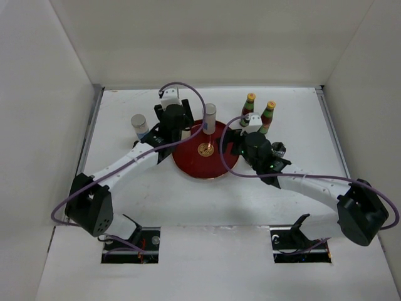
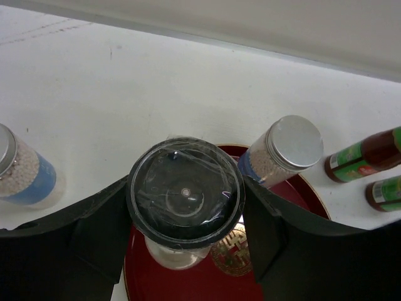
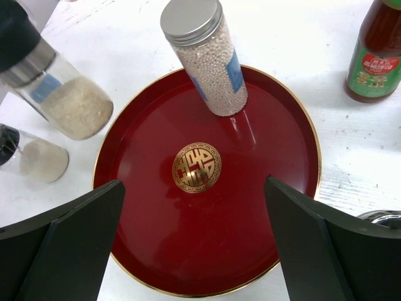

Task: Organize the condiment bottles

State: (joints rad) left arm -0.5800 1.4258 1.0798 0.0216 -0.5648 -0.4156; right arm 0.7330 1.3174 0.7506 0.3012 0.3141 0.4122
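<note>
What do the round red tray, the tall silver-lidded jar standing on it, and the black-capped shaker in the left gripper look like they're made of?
Round red tray: glossy lacquer or plastic, judging by its reflections; gold rim.
Tall silver-lidded jar: clear plastic or glass, white pellets showing through; lid looks like brushed metal.
Black-capped shaker: clear body, glass or plastic; shiny black cap, likely plastic.

gold ornamental emblem (image 3: 196, 167) at red tray (image 3: 156, 119) centre, sauce bottle label (image 3: 374, 72) print illegible
</note>
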